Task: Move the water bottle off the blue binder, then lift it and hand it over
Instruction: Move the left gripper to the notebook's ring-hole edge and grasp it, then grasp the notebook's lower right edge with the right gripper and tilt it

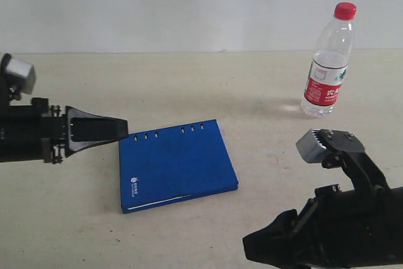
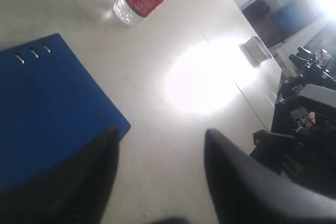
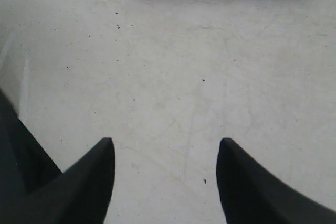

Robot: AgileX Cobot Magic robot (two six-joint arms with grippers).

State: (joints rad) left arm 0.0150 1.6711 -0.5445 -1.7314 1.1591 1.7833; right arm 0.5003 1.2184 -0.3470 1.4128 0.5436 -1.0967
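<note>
A plain pale wall (image 1: 189, 4) backs the scuffed beige tabletop (image 1: 208, 86), where a bright glare (image 2: 202, 85) pools.

The left arm (image 1: 25, 133) reaches in level and low, its wrist straight. The left gripper (image 1: 124, 129) is at its front end, and a grey camera block (image 1: 19, 74) sits above and behind the fingers. In its wrist view the left gripper (image 2: 160, 140) has two dark fingers (image 2: 105, 153) spread wide. The right arm (image 1: 352, 218) slopes downward. The right gripper (image 1: 249, 248) is its lowest part, and its own camera block (image 1: 315, 146) is raised behind the hand. In its wrist view the right gripper (image 3: 167, 142) is likewise parted.
</note>
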